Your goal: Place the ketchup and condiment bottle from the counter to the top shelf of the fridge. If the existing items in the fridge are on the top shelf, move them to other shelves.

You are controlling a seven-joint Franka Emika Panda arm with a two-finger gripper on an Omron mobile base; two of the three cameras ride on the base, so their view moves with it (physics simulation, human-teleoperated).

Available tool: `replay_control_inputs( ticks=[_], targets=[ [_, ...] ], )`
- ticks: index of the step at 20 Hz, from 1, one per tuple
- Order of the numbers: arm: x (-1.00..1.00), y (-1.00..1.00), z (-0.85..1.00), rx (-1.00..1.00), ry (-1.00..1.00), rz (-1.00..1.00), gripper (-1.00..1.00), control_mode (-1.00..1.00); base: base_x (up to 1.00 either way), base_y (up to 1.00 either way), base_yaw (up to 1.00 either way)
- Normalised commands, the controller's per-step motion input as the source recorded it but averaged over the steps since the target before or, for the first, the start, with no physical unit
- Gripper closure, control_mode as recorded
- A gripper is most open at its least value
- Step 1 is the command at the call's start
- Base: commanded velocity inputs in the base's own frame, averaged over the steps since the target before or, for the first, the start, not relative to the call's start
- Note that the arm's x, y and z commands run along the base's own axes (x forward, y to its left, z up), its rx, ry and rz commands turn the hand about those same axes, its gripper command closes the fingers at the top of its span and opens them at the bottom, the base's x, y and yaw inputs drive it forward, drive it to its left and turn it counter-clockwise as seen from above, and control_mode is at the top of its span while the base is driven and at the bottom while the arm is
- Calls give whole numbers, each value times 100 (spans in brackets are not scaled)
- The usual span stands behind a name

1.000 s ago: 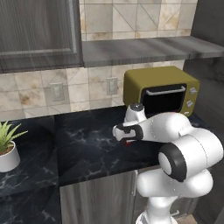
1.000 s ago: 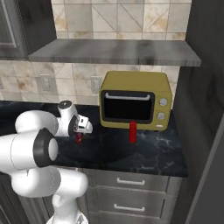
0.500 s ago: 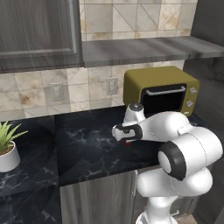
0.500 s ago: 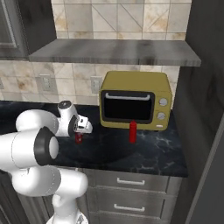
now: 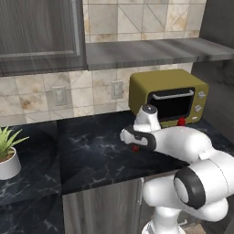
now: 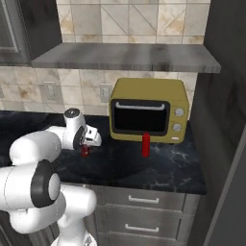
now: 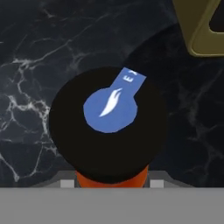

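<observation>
Counter (image 5: 91,160): you are working over dark marbled stone with white veins; it carries the toaster oven and the ketchup.
Toaster oven (image 6: 148,110): a mustard-yellow box at the back, just behind the ketchup.
Ketchup (image 6: 145,144): a slim red bottle standing upright in front of the oven door, well apart from your gripper. Judge it light, smooth plastic that may tip.
Condiment bottle (image 7: 108,124): a small orange-red body under a wide black cap with a blue label, upright directly beneath your hand. Expect it light, stiff and slick; take it on the body below the cap.
Gripper (image 6: 86,142): your jaws stand narrow, closed around the condiment bottle's body, which is just off the counter.
</observation>
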Motion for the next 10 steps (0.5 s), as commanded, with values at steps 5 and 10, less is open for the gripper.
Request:
replay_control_inputs(
  ticks=[5, 10],
  targets=[
    [-99, -17, 100, 8, -18, 0, 100, -100, 0, 0, 0],
    [-100, -9, 100, 1, -12, 0, 100, -100, 0, 0, 0]
  ],
)
